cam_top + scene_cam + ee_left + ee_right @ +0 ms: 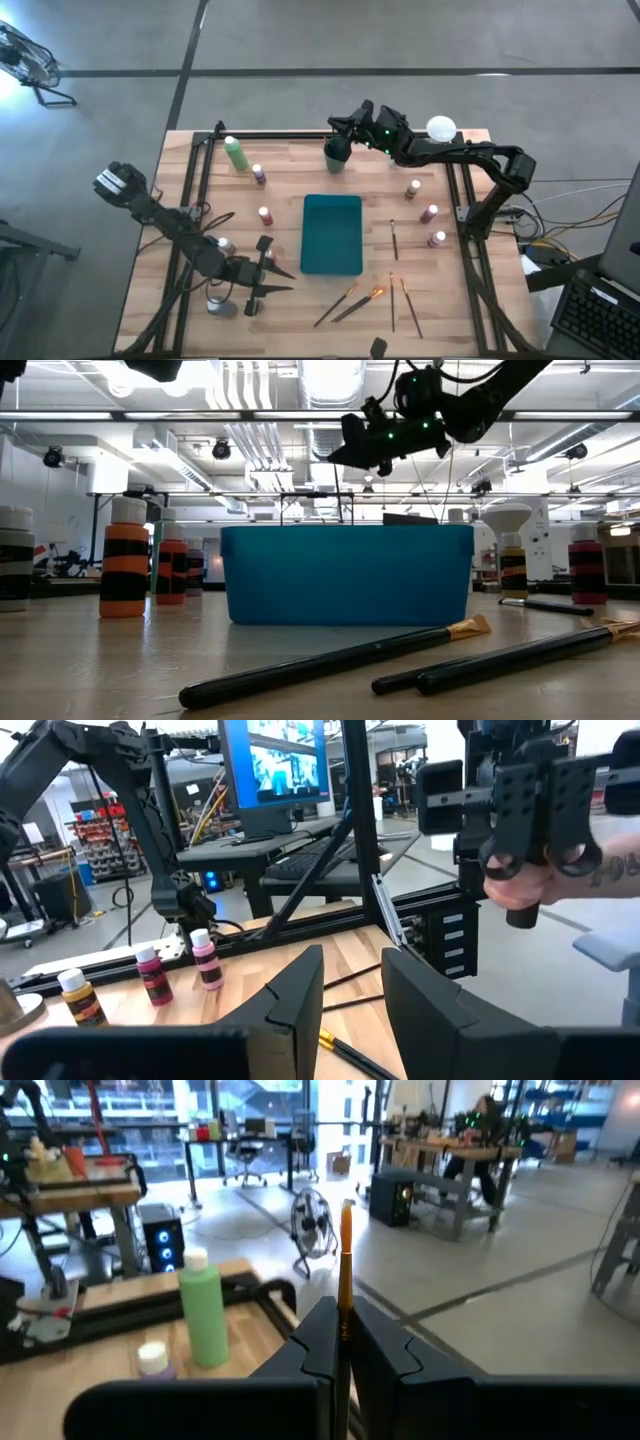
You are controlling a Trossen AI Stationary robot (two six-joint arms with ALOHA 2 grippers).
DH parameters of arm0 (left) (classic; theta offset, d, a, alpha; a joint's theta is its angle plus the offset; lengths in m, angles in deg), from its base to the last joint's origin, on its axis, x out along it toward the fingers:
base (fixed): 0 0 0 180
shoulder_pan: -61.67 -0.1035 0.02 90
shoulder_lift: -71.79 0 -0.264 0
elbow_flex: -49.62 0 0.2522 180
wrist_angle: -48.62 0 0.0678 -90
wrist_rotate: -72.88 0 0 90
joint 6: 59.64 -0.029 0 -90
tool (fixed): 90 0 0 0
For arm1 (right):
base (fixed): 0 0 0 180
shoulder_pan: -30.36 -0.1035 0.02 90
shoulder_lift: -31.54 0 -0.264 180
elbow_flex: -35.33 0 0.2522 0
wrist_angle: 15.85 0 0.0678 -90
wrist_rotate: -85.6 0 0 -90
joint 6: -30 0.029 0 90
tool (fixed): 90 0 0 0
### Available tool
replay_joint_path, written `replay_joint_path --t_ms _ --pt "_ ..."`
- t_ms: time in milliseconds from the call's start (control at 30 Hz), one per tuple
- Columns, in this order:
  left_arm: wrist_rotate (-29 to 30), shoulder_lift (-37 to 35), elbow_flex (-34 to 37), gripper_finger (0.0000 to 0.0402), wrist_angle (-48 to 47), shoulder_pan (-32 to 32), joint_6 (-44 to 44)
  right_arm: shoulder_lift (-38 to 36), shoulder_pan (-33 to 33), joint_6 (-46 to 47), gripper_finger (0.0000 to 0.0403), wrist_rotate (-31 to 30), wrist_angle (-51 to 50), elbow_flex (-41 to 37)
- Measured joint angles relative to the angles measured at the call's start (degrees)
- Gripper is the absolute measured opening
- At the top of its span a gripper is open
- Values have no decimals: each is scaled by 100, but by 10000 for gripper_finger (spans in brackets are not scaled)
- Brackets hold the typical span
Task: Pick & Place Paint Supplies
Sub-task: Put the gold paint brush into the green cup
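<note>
My right gripper [345, 1338] is up over the table's far edge [340, 140], level and shut on a thin brush [345, 1250] that stands upright. To its left stands the tall light-green bottle [234, 152]. My left gripper [352, 1005] is at the near left [284, 281], level and pointing at the table's right side. It is open with nothing between its fingers. Small white-capped paint bottles [265, 215] stand upright left and right of the teal tray [332, 233]. Several brushes [350, 300] lie flat near the front edge. My right gripper pinches the brush between its two fingers at the shaft just below the orange ferrule [344, 1315]. The fingers come at it level and lie across it. The brush stands upright with its tip up, and the gripper hides its lower part.
A white-domed object [441, 127] stands at the far right corner. Black frame rails [200, 190] run along both table sides. In the left wrist view a person's hand [530, 880] holds a black device beyond the table. A brush lies between the tray and the right-hand bottles [429, 213].
</note>
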State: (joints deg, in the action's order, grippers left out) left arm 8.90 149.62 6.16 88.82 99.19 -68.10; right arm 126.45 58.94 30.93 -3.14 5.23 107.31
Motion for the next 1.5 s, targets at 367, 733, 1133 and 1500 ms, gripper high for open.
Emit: replay_joint_path --t_ms 367,733,1133,1500 --pt "-2 -10 0 110 -61 33 88 -72 -36 -17 11 2 10 160" --pt "-2 -10 0 110 -247 44 195 -55 -37 -56 11 -256 19 -120" --pt "55 -10 0 110 -265 44 97 788 -60 111 11 -249 187 -127" --pt "63 -10 0 110 -398 44 176 1249 -62 294 11 -235 427 -136"
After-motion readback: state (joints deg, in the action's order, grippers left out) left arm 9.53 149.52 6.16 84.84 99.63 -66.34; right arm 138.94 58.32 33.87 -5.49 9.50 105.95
